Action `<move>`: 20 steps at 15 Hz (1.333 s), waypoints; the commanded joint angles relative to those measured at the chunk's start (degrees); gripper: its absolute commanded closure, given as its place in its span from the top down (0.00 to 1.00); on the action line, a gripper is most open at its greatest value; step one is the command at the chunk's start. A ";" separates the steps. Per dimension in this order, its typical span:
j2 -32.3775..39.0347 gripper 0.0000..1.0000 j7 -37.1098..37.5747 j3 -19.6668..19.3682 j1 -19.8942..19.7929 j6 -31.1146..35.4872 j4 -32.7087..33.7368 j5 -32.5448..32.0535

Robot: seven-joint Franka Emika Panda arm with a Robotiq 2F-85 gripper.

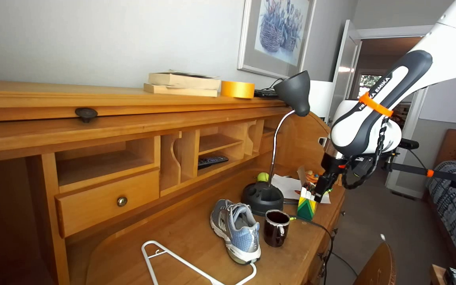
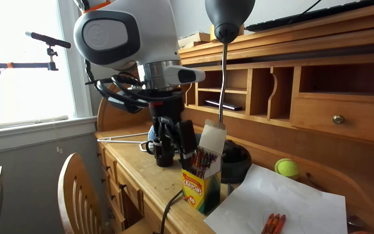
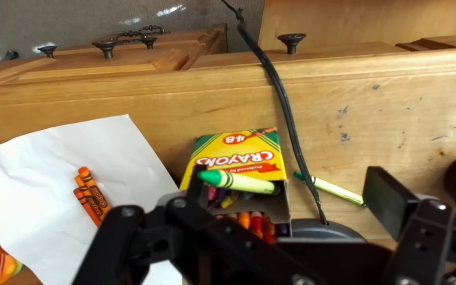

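The fingers [image 3: 388,202] stand wide apart, close to the open crayon box [image 3: 238,151]; a green crayon [image 3: 247,184] lies across its mouth beside one of them. A second crayon [image 3: 337,190], also green, lies on the bench [image 3: 402,103], crossed by a black cord [image 3: 287,114]. Farther out, orange crayons [image 3: 93,189] rest on white paper [image 3: 50,158].

The crayon box [image 2: 201,188] reads "CRAYONS", "48"; an orange crayon [image 3: 95,190], "Crayola"; the arm [image 1: 394,85], "FRANKA EMIKA", partly covered.

Robot arm [image 1: 398,79], one, white and dark grey, bent; extends in from the right in an exterior view. Wrist [image 2: 156,76], metal-collared, directed downward. Jaws, black, parted wide.
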 commanded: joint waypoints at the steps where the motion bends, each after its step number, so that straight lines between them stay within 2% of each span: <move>1: -1.13 1.00 3.94 -0.62 -0.16 -2.70 -0.18 -3.44; 13: -2.66 1.00 13.41 -2.13 1.11 -6.55 -0.25 -11.32; 20: -2.68 1.00 15.35 -1.77 1.27 -7.28 0.75 -12.45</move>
